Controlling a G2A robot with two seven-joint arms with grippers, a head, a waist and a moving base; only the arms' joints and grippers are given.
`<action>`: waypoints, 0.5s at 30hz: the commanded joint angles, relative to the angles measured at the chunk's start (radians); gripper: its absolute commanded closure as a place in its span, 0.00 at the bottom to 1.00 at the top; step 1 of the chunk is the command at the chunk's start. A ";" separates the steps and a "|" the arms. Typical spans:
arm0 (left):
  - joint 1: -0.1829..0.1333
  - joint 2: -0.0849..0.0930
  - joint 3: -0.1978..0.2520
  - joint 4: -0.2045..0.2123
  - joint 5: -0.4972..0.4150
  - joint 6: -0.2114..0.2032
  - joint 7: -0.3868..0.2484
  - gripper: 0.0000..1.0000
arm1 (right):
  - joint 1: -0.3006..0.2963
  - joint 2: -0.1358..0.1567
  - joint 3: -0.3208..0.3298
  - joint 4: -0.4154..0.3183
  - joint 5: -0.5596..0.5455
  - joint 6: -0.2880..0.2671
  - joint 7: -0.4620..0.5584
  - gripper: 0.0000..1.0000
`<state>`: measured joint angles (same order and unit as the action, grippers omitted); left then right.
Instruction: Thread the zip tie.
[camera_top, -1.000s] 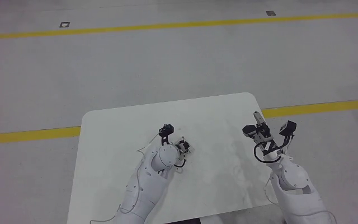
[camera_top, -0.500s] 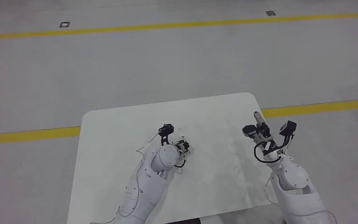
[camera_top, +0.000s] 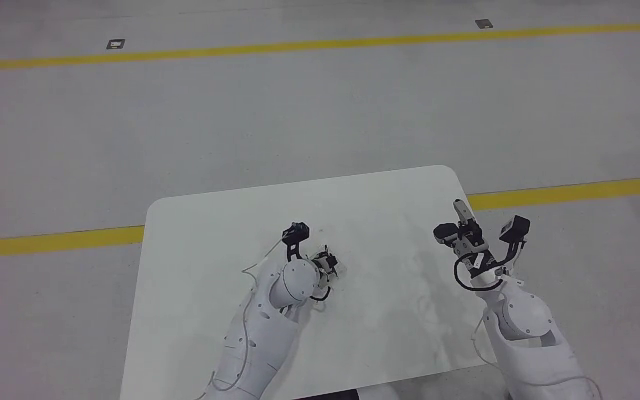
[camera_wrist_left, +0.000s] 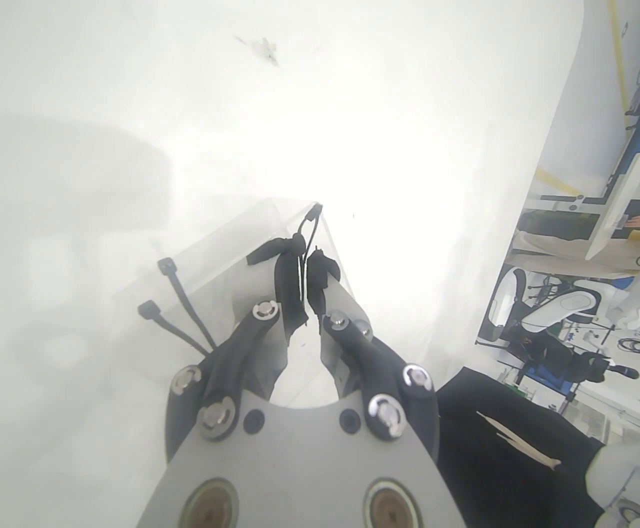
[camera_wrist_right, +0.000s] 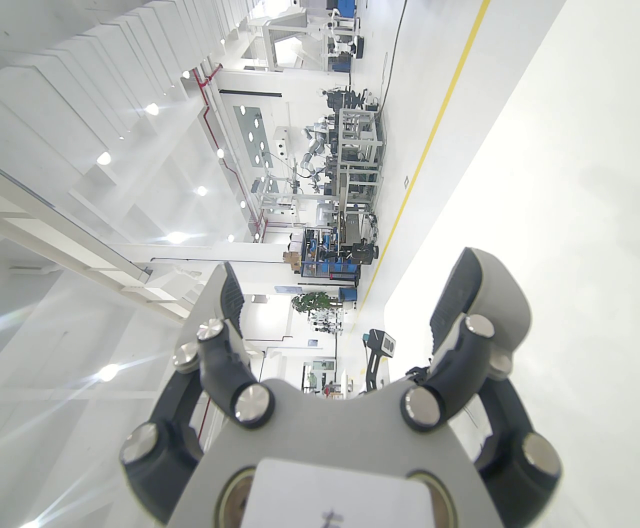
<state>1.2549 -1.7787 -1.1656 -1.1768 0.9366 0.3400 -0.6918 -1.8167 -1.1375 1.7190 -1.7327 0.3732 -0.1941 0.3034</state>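
Note:
My left gripper (camera_wrist_left: 305, 255) is shut on a thin black zip tie (camera_wrist_left: 311, 215), whose small head sticks out just past the fingertips. It is pinched inside a low clear box (camera_wrist_left: 215, 250) on the white table (camera_top: 380, 210). Two more black zip ties (camera_wrist_left: 170, 285) lie in the box beside the gripper, heads pointing away. In the top view the left gripper (camera_top: 325, 263) sits near the table's middle. My right gripper (camera_wrist_right: 347, 285) is open and holds nothing; it is raised at the table's right side (camera_top: 462, 232), pointing out toward the room.
A small dark scrap (camera_wrist_left: 265, 47) lies on the table beyond the box. The table's right edge (camera_top: 470, 200) is close to the right arm. Yellow floor lines (camera_top: 300, 45) run past the table.
In the top view the left gripper has edged very slightly to the left. The right arm has kept still.

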 joint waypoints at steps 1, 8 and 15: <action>0.001 -0.001 -0.001 -0.003 0.003 0.000 -0.001 0.94 | 0.000 0.000 0.000 0.000 0.000 0.000 0.000 0.00; 0.008 -0.005 -0.002 -0.017 0.018 0.000 -0.008 0.87 | 0.000 0.000 0.000 0.000 0.000 0.000 0.000 0.00; 0.012 -0.004 -0.006 -0.022 0.026 0.000 -0.011 0.88 | 0.000 0.000 0.000 0.000 0.000 0.000 0.000 0.00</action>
<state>1.2666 -1.7828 -1.1706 -1.1997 0.9633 0.3400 -0.7029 -1.8167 -1.1375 1.7190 -1.7327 0.3732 -0.1941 0.3034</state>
